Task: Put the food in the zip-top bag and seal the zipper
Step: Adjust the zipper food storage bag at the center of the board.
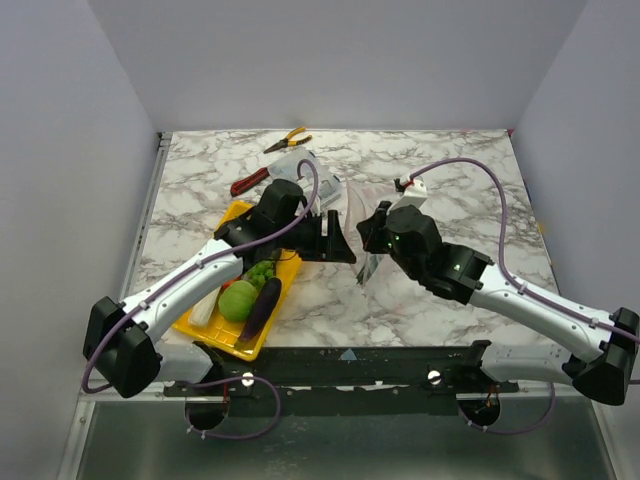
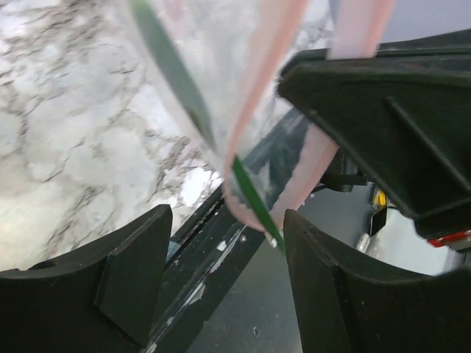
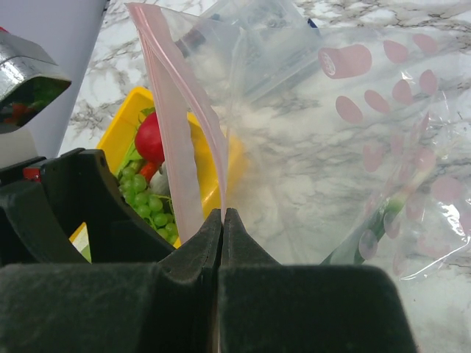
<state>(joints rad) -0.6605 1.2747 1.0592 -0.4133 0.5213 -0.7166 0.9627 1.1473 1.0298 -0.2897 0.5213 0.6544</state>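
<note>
My right pincer (image 3: 222, 220) is clamped on the thin pink zipper strip (image 3: 171, 110) of the floppy clear plastic bag (image 3: 309, 154), held mid-table right of the rigid yellow tray (image 3: 116, 136); my left pincer (image 2: 224, 220) is apart, film between.

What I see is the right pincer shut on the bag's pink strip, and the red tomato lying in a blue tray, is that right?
Not quite. The tray is yellow, not blue; the right wrist view shows it. The rest holds: the right pincer is shut on the pink strip of the bag, and the red tomato lies in that tray.
</note>
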